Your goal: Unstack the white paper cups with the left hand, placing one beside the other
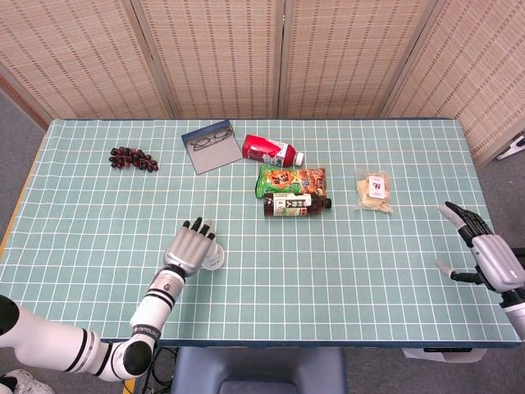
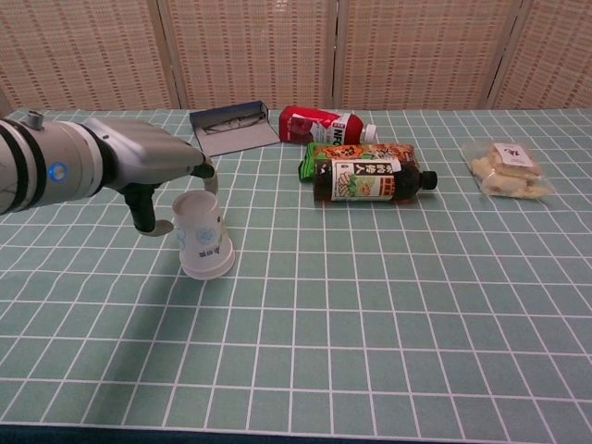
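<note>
Left hand point(image 2: 153, 171) hovers spread over the inverted white paper cups point(image 2: 203, 236); a loose grasp risks toppling both.

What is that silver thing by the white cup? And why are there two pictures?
That silver thing is a robot's left hand. The robot has two arms with hands like ours. One picture comes from a camera in its head, looking down; the other from its chest, looking across the table. The left hand reaches over the upside-down white paper cups, fingers around the top, but I can't tell whether it grips them. The right hand waits at the table's edge, holding nothing. Also lying there: grapes, a glasses case, a red bottle, a dark bottle, a green snack bag and a packet of snacks.
</note>
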